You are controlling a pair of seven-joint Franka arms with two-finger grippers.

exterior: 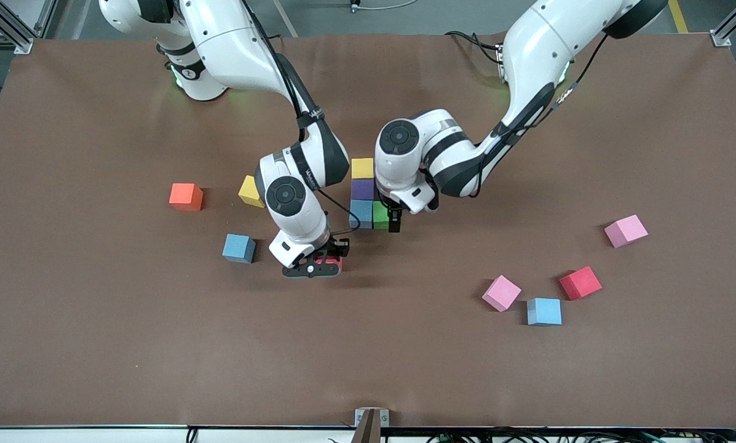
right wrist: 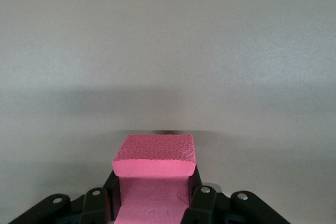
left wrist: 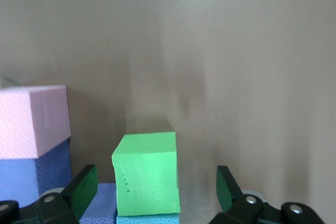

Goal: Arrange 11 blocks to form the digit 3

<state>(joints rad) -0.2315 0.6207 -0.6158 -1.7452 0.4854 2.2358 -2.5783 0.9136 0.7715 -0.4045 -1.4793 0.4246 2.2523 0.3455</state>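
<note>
Placement of the next cube turned on where the started figure lay from the loaded gripper. The right gripper (exterior: 314, 266) was seen clamped on a red block (right wrist: 155, 157), its jaws drawn tight against the cube's two sides, low over bare table (exterior: 368, 357). From that gripper, the figure lay farther from the front camera and slightly toward the left arm's end: a yellow block (exterior: 362, 168), a purple block (exterior: 362, 189) and a light blue block (exterior: 361, 213) were set in one touching column, with a green block (exterior: 380, 215) touching the blue one on the side toward the left arm.

The left gripper (exterior: 395, 220) was seen at that green block (left wrist: 147, 174), its jaws spread wide on either side of it and not touching it, so the cube was judged released in place. That gripper was the nearer of the two to the figure, and it stood in the way of the open cell beside the green cube.

Loose cubes were scattered elsewhere: a second yellow block (exterior: 251, 191) and a blue block (exterior: 239, 248) toward the right arm's end; two pink blocks (exterior: 502, 293), a light blue one (exterior: 544, 311) and a red one (exterior: 580, 283) toward the left arm's end. Most of the figure was judged not yet built.
</note>
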